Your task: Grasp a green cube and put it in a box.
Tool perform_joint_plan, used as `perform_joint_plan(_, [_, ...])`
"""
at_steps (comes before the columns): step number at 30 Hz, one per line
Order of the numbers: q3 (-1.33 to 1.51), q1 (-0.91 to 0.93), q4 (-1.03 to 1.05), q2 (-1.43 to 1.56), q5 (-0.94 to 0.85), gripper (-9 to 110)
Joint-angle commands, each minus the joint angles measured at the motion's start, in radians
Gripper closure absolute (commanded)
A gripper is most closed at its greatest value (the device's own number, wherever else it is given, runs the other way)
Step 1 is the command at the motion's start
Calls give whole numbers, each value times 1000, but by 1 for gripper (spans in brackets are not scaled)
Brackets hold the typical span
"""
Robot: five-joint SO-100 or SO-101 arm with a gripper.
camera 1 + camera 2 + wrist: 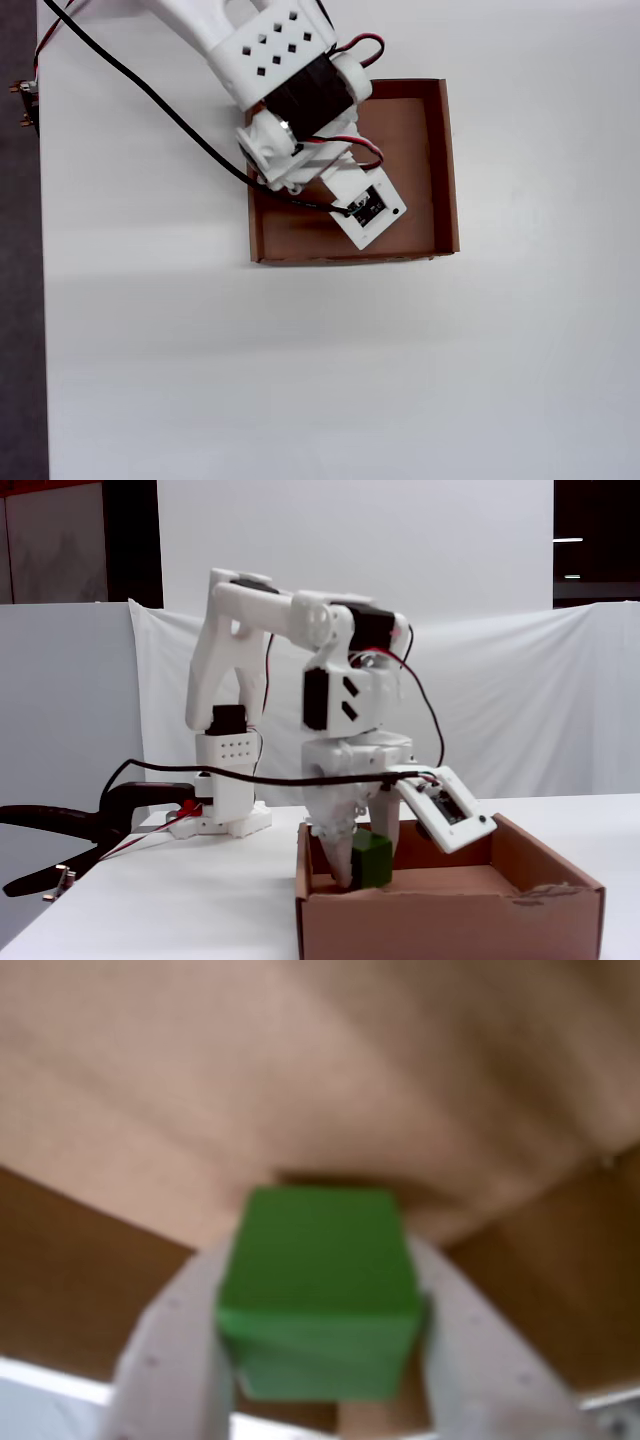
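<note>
The green cube (320, 1280) sits between my gripper's (320, 1260) two white fingers, which press on its left and right sides. Behind it spreads the flat bottom of the brown cardboard box (320, 1080). In the fixed view the gripper (362, 875) points straight down inside the box (450, 925), holding the cube (372, 860) low, near the box's left wall and close to its floor. In the overhead view the arm's wrist covers the cube and the fingers; only the box (446, 170) shows around it.
The box stands on a white table (300, 380). The arm's base (225, 800) stands behind the box to the left. A black clamp (60, 830) and a black cable (150, 95) lie at the table's left edge.
</note>
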Motion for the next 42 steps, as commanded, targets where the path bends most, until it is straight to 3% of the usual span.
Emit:
perform_joint_plan(1, [-55,-11,-9,6,3,89])
perform_joint_plan(21, [-77,-21,-28,-51,6,89])
perform_joint_plan(28, [-77,-14,-32,-46,6,80])
perform_joint_plan(42, [15,106,3,264,23,80])
